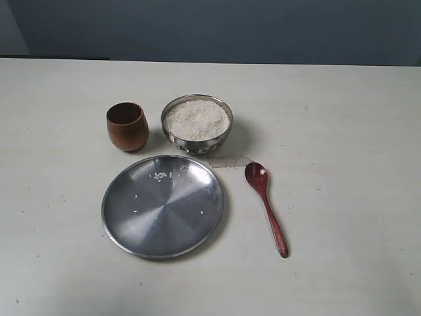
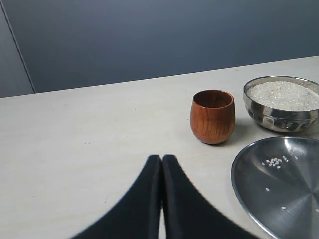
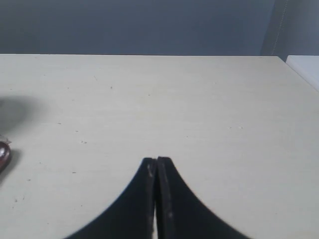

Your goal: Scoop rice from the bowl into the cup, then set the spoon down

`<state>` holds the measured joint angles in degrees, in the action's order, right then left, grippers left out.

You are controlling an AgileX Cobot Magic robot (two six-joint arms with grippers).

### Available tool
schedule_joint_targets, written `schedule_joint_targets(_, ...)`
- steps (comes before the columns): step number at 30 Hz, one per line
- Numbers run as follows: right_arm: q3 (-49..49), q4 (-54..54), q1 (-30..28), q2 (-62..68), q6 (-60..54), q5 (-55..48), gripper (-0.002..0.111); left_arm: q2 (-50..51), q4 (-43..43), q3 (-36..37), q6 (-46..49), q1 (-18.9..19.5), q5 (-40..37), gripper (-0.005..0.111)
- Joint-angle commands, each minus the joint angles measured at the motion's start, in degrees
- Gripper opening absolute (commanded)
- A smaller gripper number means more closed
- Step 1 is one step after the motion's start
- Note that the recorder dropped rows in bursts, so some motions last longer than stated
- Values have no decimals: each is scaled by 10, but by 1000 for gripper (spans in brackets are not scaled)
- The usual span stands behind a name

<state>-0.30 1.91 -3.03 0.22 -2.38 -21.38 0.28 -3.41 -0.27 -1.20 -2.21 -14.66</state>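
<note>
A steel bowl (image 1: 197,124) heaped with white rice (image 1: 197,119) stands mid-table, and the brown wooden cup (image 1: 127,126) is just to its left. The reddish-brown spoon (image 1: 266,207) lies flat on the table right of the plate, its oval end toward the bowl. Neither arm shows in the exterior view. My left gripper (image 2: 161,158) is shut and empty, well short of the cup (image 2: 212,116) and the bowl (image 2: 282,103). My right gripper (image 3: 156,160) is shut and empty over bare table; the spoon's tip (image 3: 3,154) peeks in at the frame's edge.
A large flat steel plate (image 1: 163,205) lies in front of the cup and bowl, with a few loose grains (image 1: 160,175) on it. A dark wall runs behind the table's far edge. A scrap of clear tape (image 1: 229,160) lies by the bowl.
</note>
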Motion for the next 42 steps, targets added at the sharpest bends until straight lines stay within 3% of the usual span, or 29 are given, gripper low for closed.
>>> schedule_joint_targets(1,3,0,-3,-2,0,8,0,-3,-3,3,-1,0,5,0)
schedule_joint_targets(27,3,2,-3,-2,0,7,0,-3,5,3,-1,0,23,0)
schedule_joint_targets(34,3,2,-3,-2,0,7,0,-3,328,3,-56,0,138,0)
schedule_joint_targets(36,3,2,-3,-2,0,7,0,-3,383,3,-56,0,166,0)
schedule_joint_targets(39,3,2,-3,-2,0,7,0,-3,407,-1,-56,-2,159,0)
schedule_joint_targets(42,3,2,-3,-2,0,7,0,-3,348,-46,-51,-2,111,0)
